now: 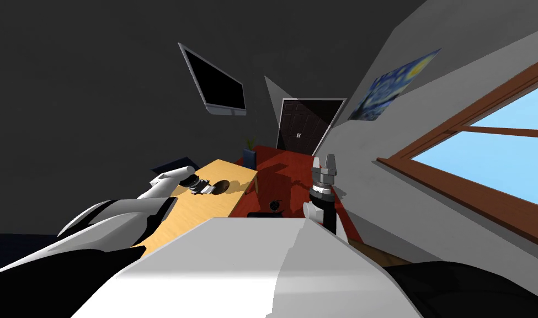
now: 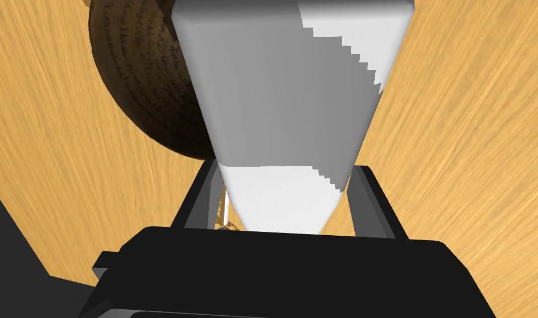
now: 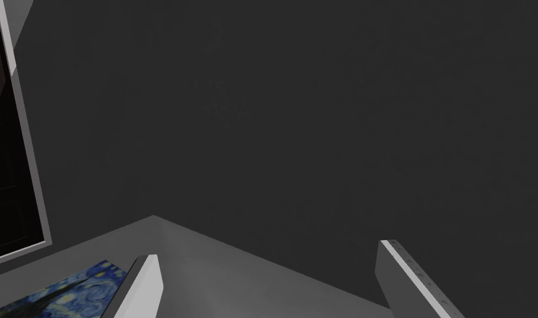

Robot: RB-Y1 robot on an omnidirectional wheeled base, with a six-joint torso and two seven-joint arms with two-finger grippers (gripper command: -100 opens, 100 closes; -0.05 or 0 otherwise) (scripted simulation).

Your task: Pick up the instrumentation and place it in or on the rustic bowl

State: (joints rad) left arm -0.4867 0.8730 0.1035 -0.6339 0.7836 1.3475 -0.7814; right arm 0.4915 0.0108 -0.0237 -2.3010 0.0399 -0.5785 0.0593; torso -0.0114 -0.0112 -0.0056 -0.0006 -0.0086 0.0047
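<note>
Clamping a white tapered instrument in our left gripper near the dark brown ridged bowl, we hold our right gripper far off, spread, empty.

Home room: wall television, painting, window (door beyond)

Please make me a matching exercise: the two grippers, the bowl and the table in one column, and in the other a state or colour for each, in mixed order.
1. left gripper
2. right gripper
3. bowl
4. table

A. light wood
B. open, raised in the air
C. dark brown
D. shut on a white and grey cone

Pairs: 1-D, 2-B, 3-C, 4-A
</note>
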